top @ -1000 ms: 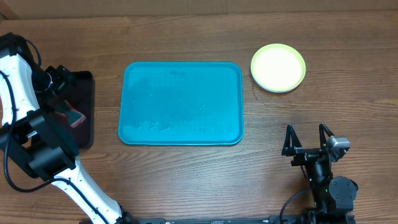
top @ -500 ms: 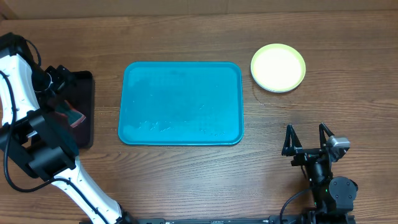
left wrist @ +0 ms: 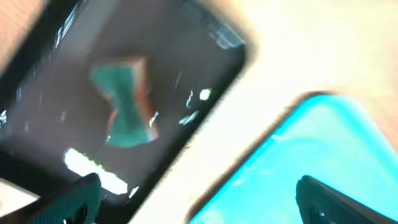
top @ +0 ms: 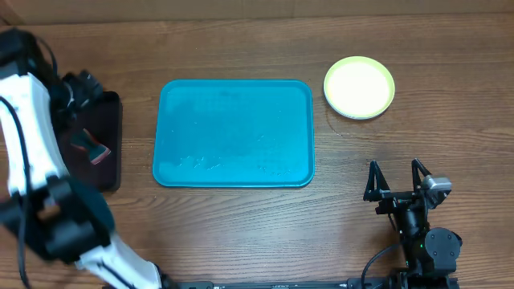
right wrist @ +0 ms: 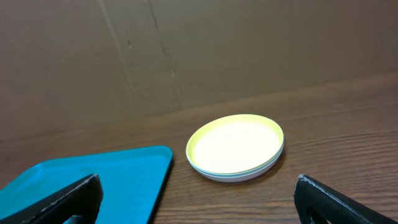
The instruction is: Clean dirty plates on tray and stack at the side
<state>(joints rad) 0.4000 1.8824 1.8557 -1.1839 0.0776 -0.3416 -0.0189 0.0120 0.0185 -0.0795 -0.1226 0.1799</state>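
The turquoise tray (top: 233, 132) lies at mid-table with no plates on it, only faint wet smears. The plates (top: 359, 87) sit stacked at the far right, yellow-green on top; the right wrist view (right wrist: 236, 146) shows light blue and white rims under it. My left gripper (left wrist: 196, 199) is open and empty above the gap between the black tray (top: 100, 152) and the turquoise tray (left wrist: 323, 162). A green and orange sponge (top: 90, 148) lies on the black tray. My right gripper (top: 395, 177) is open and empty near the front right, facing the plates.
The black tray (left wrist: 74, 81) with the sponge (left wrist: 124, 106) sits at the left edge. A brown cardboard wall (right wrist: 186, 50) stands behind the table. Bare wood lies between the turquoise tray (right wrist: 81, 180) and the plate stack.
My left arm has lifted and swung away from the sponge, which now lies free on the black tray. The right arm, tray and plates have not moved.
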